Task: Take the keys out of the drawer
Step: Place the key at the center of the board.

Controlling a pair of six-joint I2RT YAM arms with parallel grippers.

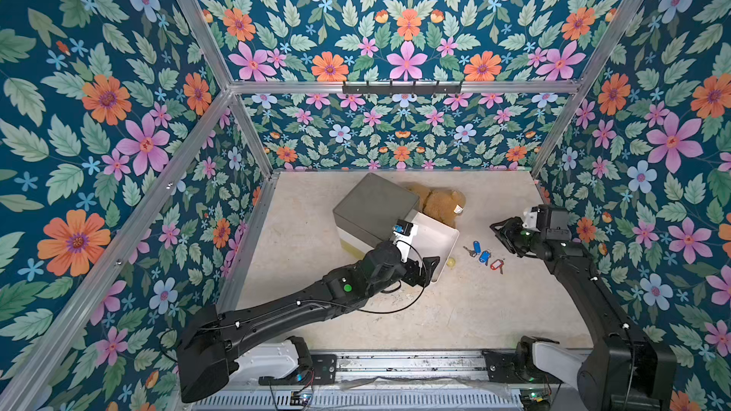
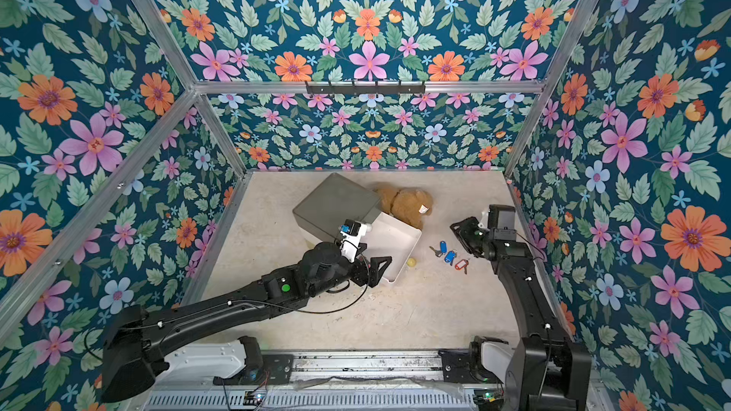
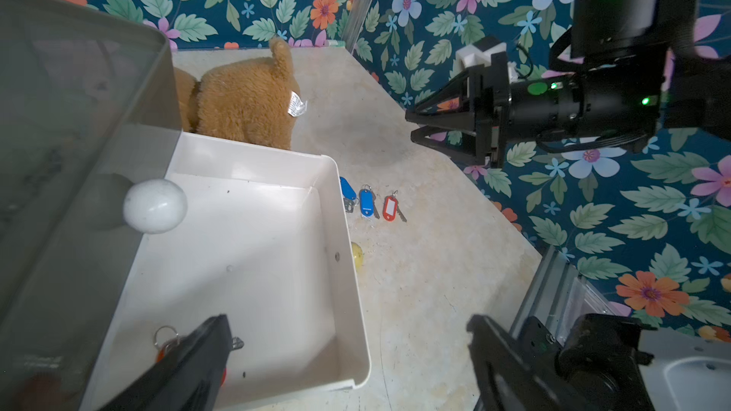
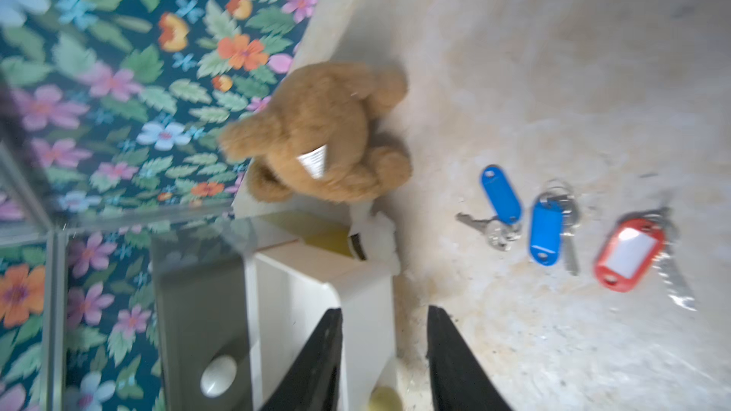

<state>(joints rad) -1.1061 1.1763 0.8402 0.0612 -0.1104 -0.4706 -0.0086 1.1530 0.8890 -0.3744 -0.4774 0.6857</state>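
The white drawer (image 1: pixel 435 233) (image 3: pixel 352 270) stands pulled out of a grey cabinet (image 1: pixel 374 207). Three keys lie on the table beside it: two with blue tags (image 1: pixel 477 247) (image 4: pixel 501 195) (image 4: pixel 546 231) and one with a red tag (image 1: pixel 495 264) (image 4: pixel 629 253). Inside the drawer a red-tagged key (image 3: pixel 164 340) shows partly under one left finger. My left gripper (image 3: pixel 348 334) (image 1: pixel 429 266) is open wide, straddling the drawer's near corner. My right gripper (image 1: pixel 494 227) (image 4: pixel 385 322) hangs open and empty just right of the keys.
A brown teddy bear (image 1: pixel 439 201) lies behind the drawer. A yellow knob (image 1: pixel 451 261) sticks out of the drawer front; a white knob (image 3: pixel 155 206) sits on the cabinet. Floral walls close in the back and both sides.
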